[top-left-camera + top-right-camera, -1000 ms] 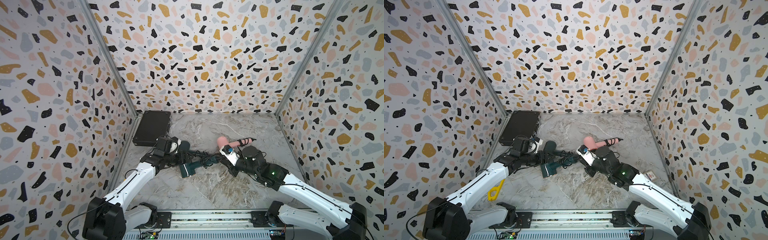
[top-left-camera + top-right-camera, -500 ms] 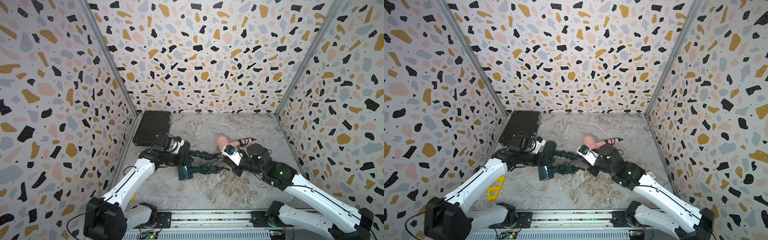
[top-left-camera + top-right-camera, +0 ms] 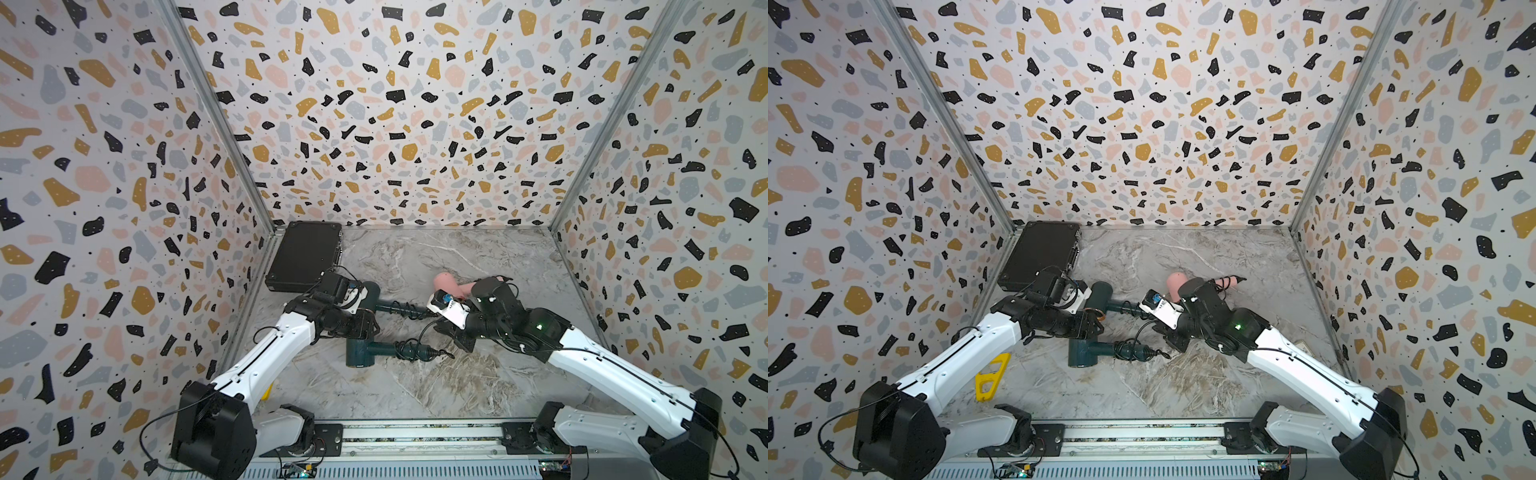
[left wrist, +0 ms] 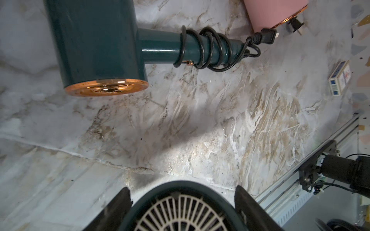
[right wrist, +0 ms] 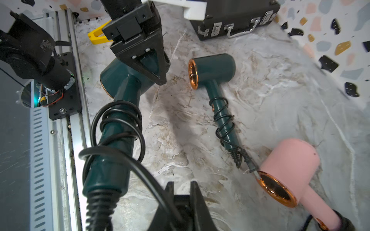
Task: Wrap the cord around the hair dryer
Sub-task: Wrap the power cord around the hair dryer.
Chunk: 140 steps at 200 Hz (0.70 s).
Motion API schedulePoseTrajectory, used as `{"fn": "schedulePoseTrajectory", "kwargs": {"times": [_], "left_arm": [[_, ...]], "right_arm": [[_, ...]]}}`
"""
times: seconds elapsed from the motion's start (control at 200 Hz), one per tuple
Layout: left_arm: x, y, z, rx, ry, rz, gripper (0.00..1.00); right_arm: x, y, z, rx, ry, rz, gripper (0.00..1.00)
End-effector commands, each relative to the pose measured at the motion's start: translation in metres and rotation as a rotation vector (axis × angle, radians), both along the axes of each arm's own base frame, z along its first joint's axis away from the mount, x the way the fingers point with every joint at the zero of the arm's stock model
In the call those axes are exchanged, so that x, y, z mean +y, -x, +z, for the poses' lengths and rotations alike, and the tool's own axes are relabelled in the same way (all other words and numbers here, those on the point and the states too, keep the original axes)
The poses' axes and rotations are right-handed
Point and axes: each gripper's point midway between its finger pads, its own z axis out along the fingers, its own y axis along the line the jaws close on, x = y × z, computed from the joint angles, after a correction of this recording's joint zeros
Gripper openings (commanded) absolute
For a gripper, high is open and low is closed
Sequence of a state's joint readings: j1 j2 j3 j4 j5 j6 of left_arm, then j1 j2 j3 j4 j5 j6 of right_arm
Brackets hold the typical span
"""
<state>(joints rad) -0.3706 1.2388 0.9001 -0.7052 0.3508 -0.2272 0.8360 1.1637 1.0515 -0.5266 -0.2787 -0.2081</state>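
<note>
Left fingers [image 4: 246, 208] on glossy teal dryer [image 4: 180, 207]

The left gripper [image 3: 1091, 330] grips the green hair dryer [image 3: 1080, 357], whose cord [image 3: 1133, 351] arcs to the right gripper [image 3: 1170, 336].

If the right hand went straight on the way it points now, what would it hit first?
Probably the bare table, in the gap between the held green dryer and the other green dryer. The right hand points down into it; depth is uncertain.
</note>
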Motion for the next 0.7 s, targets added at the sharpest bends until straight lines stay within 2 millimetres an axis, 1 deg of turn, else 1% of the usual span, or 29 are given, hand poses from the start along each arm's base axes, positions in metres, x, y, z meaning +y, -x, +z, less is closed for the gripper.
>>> {"fn": "schedulePoseTrajectory", "kwargs": {"times": [0.0,0.185,0.245,0.385,0.461,0.566,0.631,0.696], "left_arm": [[0.006,-0.006,0.007,-0.042,-0.061,-0.007,0.0],[0.012,-0.013,-0.002,-0.037,-0.129,0.011,0.0],[0.011,-0.015,-0.004,-0.039,-0.153,0.009,0.0],[0.001,-0.016,-0.007,-0.044,-0.195,-0.019,0.0],[-0.007,-0.016,-0.007,-0.046,-0.189,-0.04,0.0],[-0.019,-0.013,-0.007,-0.053,-0.179,-0.087,0.0],[-0.033,-0.004,-0.005,-0.046,-0.14,-0.166,0.0],[-0.05,0.008,0.002,-0.042,-0.067,-0.24,0.0]], "right_arm": [[0.006,0.007,0.02,0.019,-0.021,0.048,0.0],[0.012,0.017,0.026,0.002,0.017,0.115,0.0],[0.02,0.021,0.029,0.011,0.011,0.145,0.0],[0.041,0.025,0.034,0.038,-0.036,0.197,0.0],[0.054,0.025,0.039,0.05,-0.093,0.216,0.0],[0.063,0.017,0.036,0.059,-0.092,0.208,0.0],[0.068,0.009,0.03,0.063,-0.068,0.194,0.0],[0.071,0.001,0.025,0.068,-0.051,0.184,0.0]]}}
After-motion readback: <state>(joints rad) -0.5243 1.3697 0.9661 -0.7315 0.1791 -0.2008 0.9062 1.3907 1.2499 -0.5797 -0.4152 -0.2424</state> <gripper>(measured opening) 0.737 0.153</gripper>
